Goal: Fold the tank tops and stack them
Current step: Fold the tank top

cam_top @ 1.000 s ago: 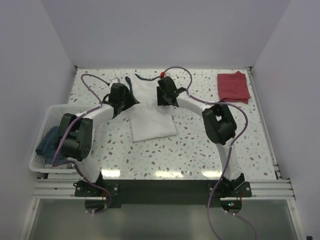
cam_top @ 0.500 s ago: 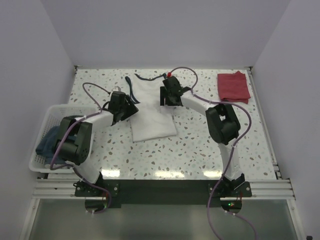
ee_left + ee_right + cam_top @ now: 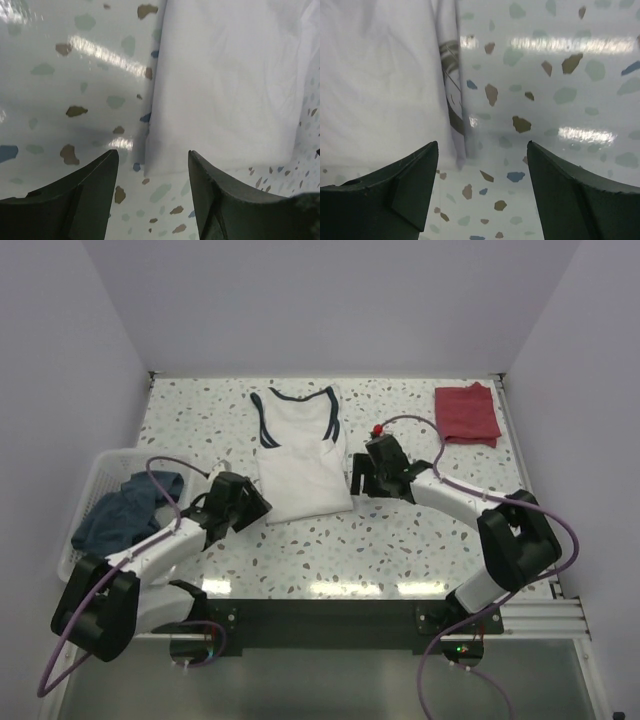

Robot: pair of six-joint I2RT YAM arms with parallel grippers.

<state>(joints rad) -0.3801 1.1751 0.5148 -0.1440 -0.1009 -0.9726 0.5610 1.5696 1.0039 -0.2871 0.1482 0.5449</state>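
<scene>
The white tank top [image 3: 300, 455] with navy neck and armhole trim lies flat and lengthwise at the table's centre, neck toward the back. My left gripper [image 3: 256, 508] is open just off its near-left corner, with the hem corner [image 3: 150, 170] between the fingers and nothing held. My right gripper [image 3: 354, 478] is open beside its near-right edge. In the right wrist view the top's edge [image 3: 455, 125], with a dark print showing through, lies ahead of the left finger [image 3: 405, 195]. The dark red tank top [image 3: 467, 413] lies folded at the back right.
A white basket [image 3: 95, 480] stands at the table's left edge with a blue cloth [image 3: 125, 512] in it. The speckled table [image 3: 400, 550] ends at a raised rim on the right, near the red top.
Both arms have drawn back from the white top's far end to its near corners. The right armhole, hidden under the right arm before, now shows. Both grippers have opened wider.
</scene>
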